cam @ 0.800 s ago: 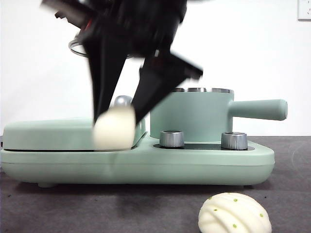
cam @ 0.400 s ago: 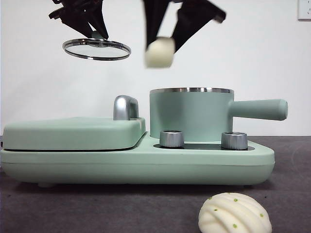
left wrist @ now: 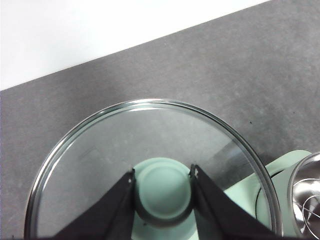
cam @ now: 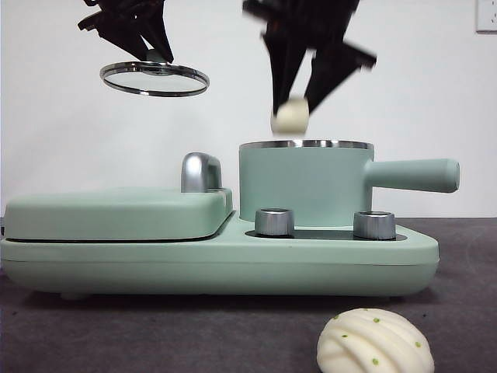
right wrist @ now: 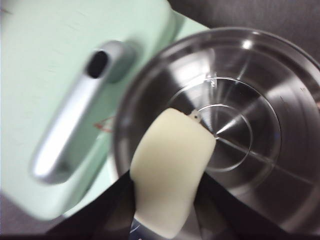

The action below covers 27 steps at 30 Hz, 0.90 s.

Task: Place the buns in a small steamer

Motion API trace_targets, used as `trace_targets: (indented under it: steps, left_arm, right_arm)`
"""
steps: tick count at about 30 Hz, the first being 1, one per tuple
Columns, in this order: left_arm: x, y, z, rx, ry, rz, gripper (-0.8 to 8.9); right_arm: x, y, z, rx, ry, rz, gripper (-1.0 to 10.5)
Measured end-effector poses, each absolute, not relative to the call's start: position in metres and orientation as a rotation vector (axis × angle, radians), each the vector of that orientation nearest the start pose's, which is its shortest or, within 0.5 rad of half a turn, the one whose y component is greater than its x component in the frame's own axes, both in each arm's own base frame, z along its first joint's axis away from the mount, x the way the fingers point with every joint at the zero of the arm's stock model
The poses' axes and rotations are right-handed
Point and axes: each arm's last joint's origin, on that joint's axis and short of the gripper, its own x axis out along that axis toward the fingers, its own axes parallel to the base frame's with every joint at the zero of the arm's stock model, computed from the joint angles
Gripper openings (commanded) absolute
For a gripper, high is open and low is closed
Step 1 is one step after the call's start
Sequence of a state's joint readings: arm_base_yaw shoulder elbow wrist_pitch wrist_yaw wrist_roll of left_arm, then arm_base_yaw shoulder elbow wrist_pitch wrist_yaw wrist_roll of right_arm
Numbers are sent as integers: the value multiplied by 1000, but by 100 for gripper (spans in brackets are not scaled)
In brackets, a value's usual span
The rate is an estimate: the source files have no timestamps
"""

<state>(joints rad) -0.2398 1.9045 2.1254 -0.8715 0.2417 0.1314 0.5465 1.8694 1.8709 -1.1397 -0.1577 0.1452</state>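
Hanging over the open steamer, a smooth cream bun sits clamped in the right gripper — its end hidden; left gripper clamps the lid's knob.

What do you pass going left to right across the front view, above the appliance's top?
Left gripper shut on the glass lid held in the air → right gripper shut on the smooth bun above the small steamer → the steamer's side handle.
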Motion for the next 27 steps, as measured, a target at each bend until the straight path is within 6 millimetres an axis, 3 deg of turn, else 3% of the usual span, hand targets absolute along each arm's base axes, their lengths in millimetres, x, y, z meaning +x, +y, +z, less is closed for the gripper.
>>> trace_targets:
  steps: [6, 12, 27]
  left_arm:
    - [395, -104, 407, 124, 626, -507, 15]
    - [395, -104, 407, 124, 626, -507, 15]
    - [395, -104, 407, 124, 626, -507, 15]
  right_arm:
    - [349, 203, 296, -109, 1251, 534, 160]
    - [362, 203, 278, -83, 1280, 555, 160]
    - [364, 204, 277, -79, 1269, 570, 405]
